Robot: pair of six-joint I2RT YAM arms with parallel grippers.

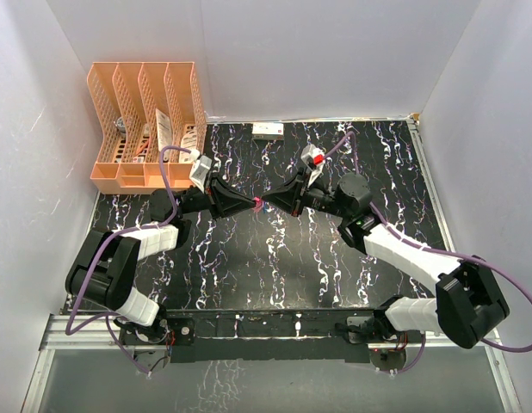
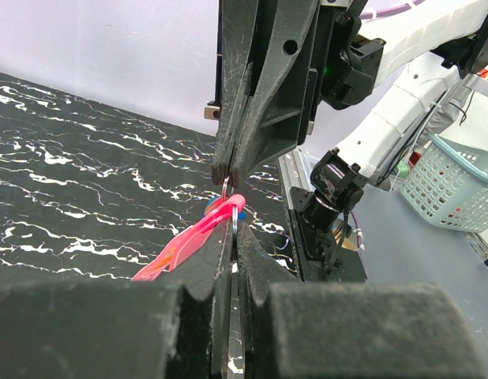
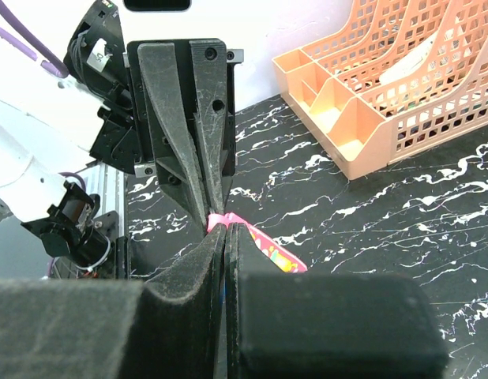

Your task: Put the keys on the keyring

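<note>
Both arms meet tip to tip over the middle of the table (image 1: pixel 275 258). My left gripper (image 2: pixel 234 230) is shut on the thin metal ring of the keyring (image 2: pixel 235 221). Its pink-red strap (image 2: pixel 185 246) hangs down to the left. From the far side, my right gripper (image 2: pixel 227 174) is shut, its tips pinching the ring's other edge. In the right wrist view the strap (image 3: pixel 269 250) trails to the right of my right gripper (image 3: pixel 226 229). The blue head of one key (image 2: pixel 242 213) peeks out just under the strap's loop. I cannot tell whether it hangs on the ring. The silvery key is hidden.
An orange file rack (image 1: pixel 150 120) stands at the back left, with a small white box (image 1: pixel 268 130) against the back wall. White walls close in the left, back and right. A teal basket (image 2: pixel 457 185) sits off the table, beyond the arm bases.
</note>
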